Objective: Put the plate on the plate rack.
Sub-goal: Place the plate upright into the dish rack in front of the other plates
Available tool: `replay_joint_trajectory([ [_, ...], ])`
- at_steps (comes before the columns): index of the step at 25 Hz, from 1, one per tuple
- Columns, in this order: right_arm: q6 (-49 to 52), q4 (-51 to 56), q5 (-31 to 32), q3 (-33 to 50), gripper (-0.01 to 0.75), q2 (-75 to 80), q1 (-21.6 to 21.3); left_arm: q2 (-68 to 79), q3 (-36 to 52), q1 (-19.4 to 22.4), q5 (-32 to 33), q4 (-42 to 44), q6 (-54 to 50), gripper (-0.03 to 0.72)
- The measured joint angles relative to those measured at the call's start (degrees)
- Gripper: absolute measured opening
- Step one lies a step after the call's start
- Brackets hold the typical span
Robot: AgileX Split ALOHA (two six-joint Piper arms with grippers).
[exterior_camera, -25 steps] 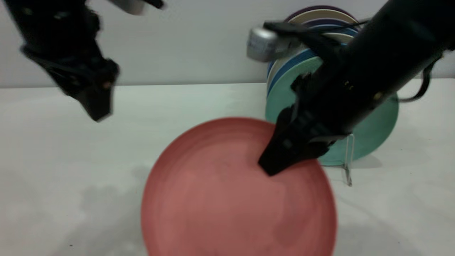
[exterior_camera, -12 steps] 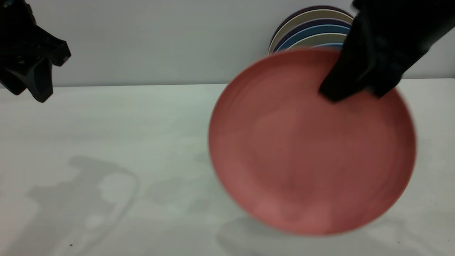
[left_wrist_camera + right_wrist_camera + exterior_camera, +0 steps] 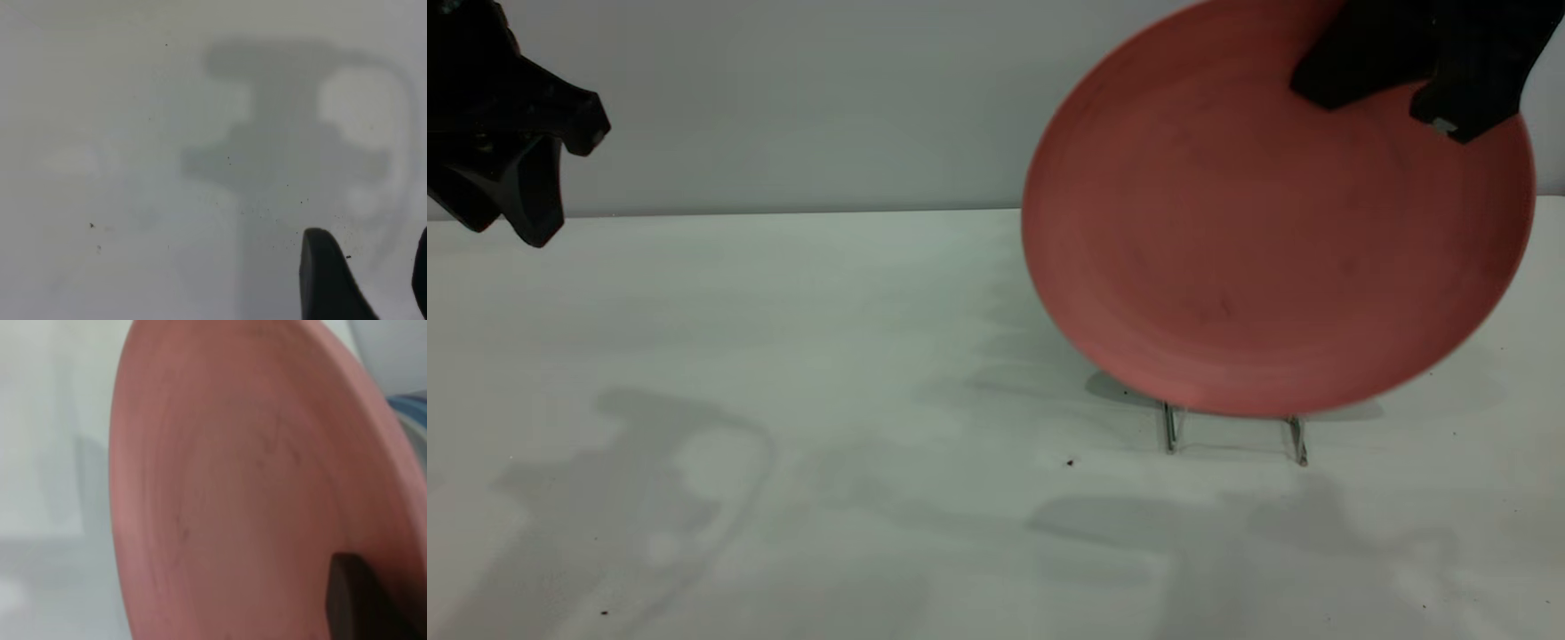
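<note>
The salmon-pink plate (image 3: pixel 1263 240) hangs tilted near upright at the upper right of the exterior view. My right gripper (image 3: pixel 1383 93) is shut on its top rim, with one dark finger (image 3: pixel 348 600) lying across the plate's face (image 3: pixel 247 487). Under the plate's lower edge, two thin wire legs of the plate rack (image 3: pixel 1172 434) stand on the table; the rest of the rack is hidden behind the plate. My left gripper (image 3: pixel 516 191) hovers at the far left above the table, well away from the plate. It is open (image 3: pixel 370 235) with nothing between its fingers.
The white table (image 3: pixel 783 356) stretches left and forward of the rack, with a grey wall behind it. The blue rim of another plate (image 3: pixel 408 407) shows past the pink plate's edge in the right wrist view.
My right gripper has lifted the plate up and to the right, so it now hangs over the rack and hides the other plates. The left arm has pulled back left and stopped.
</note>
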Motion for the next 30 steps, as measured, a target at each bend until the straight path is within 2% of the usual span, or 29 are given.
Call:
replay_joint_trajectory([
  [7, 0.1, -9.8, -5.3, 0.0, 0.078, 0.1, 0.7, 0.0, 0.0, 0.0, -0.1, 0.0, -1.1, 0.354],
  [18, 0.2, -16.7, -9.5, 0.0, 0.078, 4.9, 0.7, 0.0, 0.0, 0.0, -1.4, -0.1, -1.5, 0.354],
  [23, 0.8, -18.0, -12.6, 0.0, 0.078, 5.5, 0.7, 0.0, 0.0, 0.0, -1.4, -0.1, -1.5, 0.354],
  [30, 0.9, -18.1, -13.2, 0.0, 0.078, 8.1, 0.7, 0.0, 0.0, 0.0, -1.5, -0.2, -1.5, 0.353],
])
